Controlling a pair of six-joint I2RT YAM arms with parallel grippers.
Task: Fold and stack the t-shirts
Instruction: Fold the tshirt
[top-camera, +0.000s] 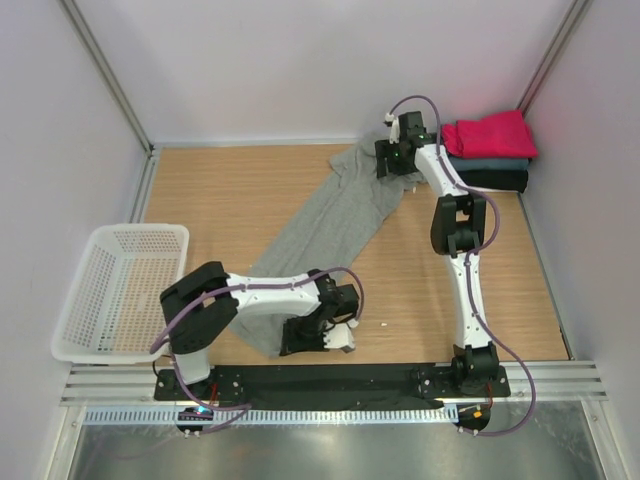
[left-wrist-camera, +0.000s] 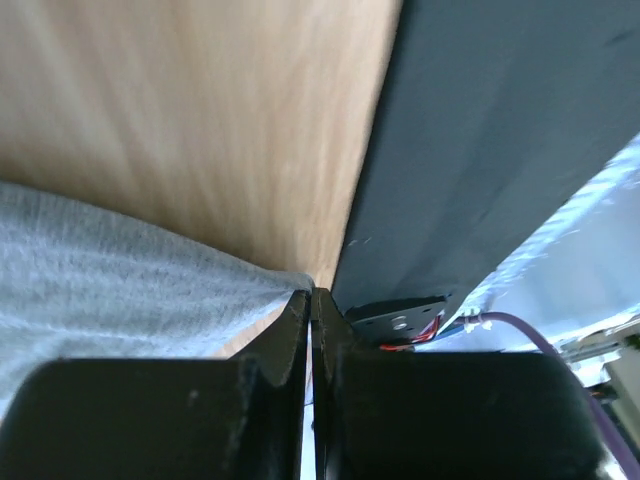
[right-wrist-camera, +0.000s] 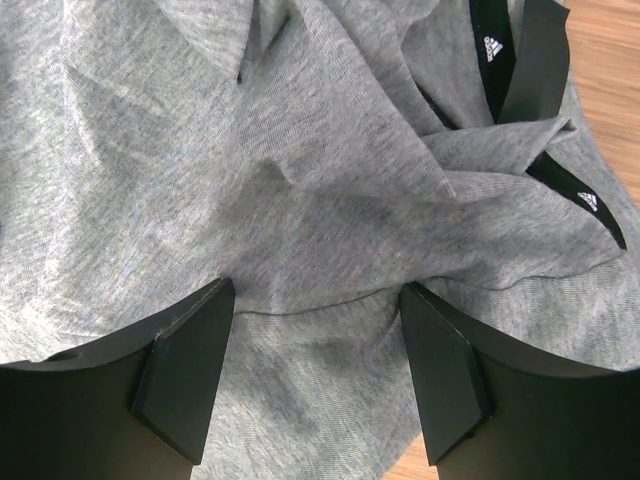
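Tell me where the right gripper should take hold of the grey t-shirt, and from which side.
Probably the rumpled shoulder fabric beside the dark collar, coming straight down from above. The grey t-shirt lies on the table there, and its raised folds give the open right gripper something to pinch. The left gripper holds the near end.

Wooden table (top-camera: 230, 200) carries a sprawled grey t-shirt (top-camera: 335, 225), a folded stack (top-camera: 490, 152) and a white basket (top-camera: 100, 300)

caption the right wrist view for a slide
Open right end effector over the rumpled heather-grey t-shirt.
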